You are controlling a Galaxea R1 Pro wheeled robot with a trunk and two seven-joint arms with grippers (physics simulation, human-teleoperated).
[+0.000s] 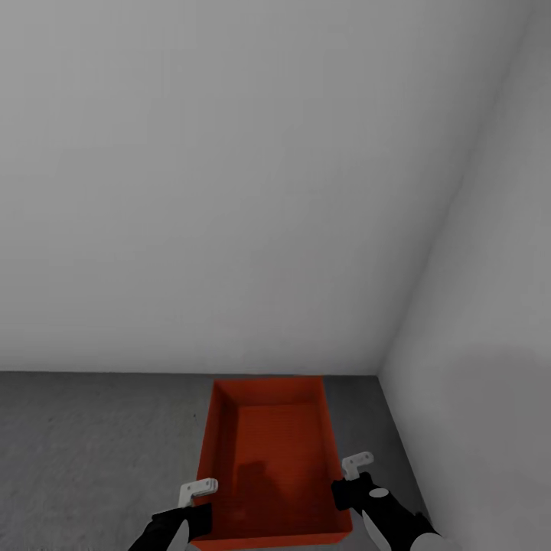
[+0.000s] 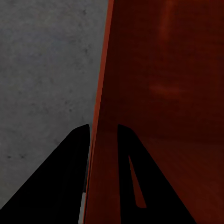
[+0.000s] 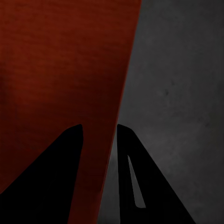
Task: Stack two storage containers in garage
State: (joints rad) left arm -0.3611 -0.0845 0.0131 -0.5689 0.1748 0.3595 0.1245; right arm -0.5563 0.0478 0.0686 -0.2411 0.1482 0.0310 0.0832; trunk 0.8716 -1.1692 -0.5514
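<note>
Both claws pinch the red-orange bin (image 1: pixel 268 459): your left gripper (image 2: pixel 102 133) and right gripper (image 3: pixel 99 131) straddle opposite side walls. From the head camera it's open-topped, empty, over grey floor (image 1: pixel 84 451) near the white corner.

- Floor (image 1: pixel 92 451): dark grey concrete, rough and speckled; runs to the foot of a plain white-grey wall (image 1: pixel 229 191) ahead and a second wall (image 1: pixel 490 344) on the right, the two meeting in a corner.
- On or just over the floor: one red-orange open-top bin (image 1: pixel 268 459), long axis pointing toward the far wall, near the corner. Contact with the floor cannot be confirmed from the head view.
- Left wrist view: bare grey floor (image 2: pixel 46 84) beside the bin's side wall (image 2: pixel 158 93).
- Right wrist view: darker, shaded floor (image 3: pixel 177 93) beside the opposite bin wall (image 3: pixel 65 70).
</note>
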